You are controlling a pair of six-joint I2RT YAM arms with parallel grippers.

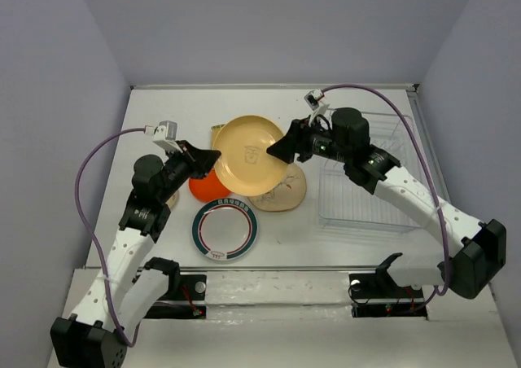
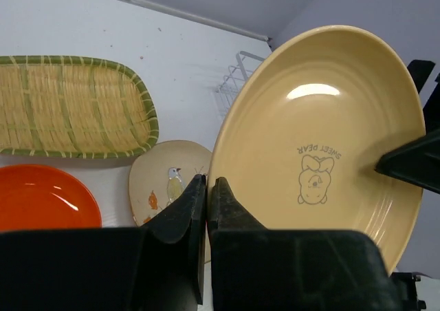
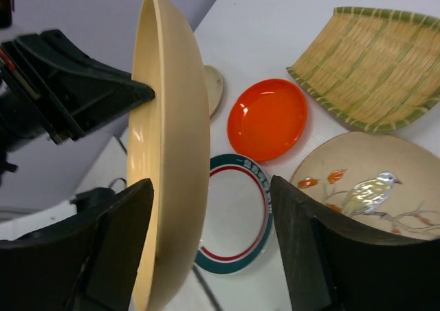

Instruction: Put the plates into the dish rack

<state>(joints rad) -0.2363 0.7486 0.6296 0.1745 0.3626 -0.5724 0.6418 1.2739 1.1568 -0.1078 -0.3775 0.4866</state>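
Note:
The yellow-orange plate [image 1: 248, 152] is held upright on edge above the table. My left gripper [image 1: 207, 158] is shut on its left rim, and its jaws pinch that rim in the left wrist view [image 2: 206, 187]. My right gripper [image 1: 281, 148] is open with the plate's right rim [image 3: 172, 153] between its fingers, close to the left finger [image 3: 117, 235]. The orange-red plate [image 1: 207, 187], the green-rimmed plate [image 1: 225, 229], the bird plate [image 1: 285, 193] and the ribbed fan-shaped plate [image 2: 69, 104] lie flat on the table. The dish rack [image 1: 358, 217] stands at the right, under the right arm.
A small cream dish [image 3: 213, 87] lies left of the orange-red plate, partly behind the yellow plate. The rack's wire corner [image 2: 237, 73] shows against the back wall in the left wrist view. Cables run along both arms.

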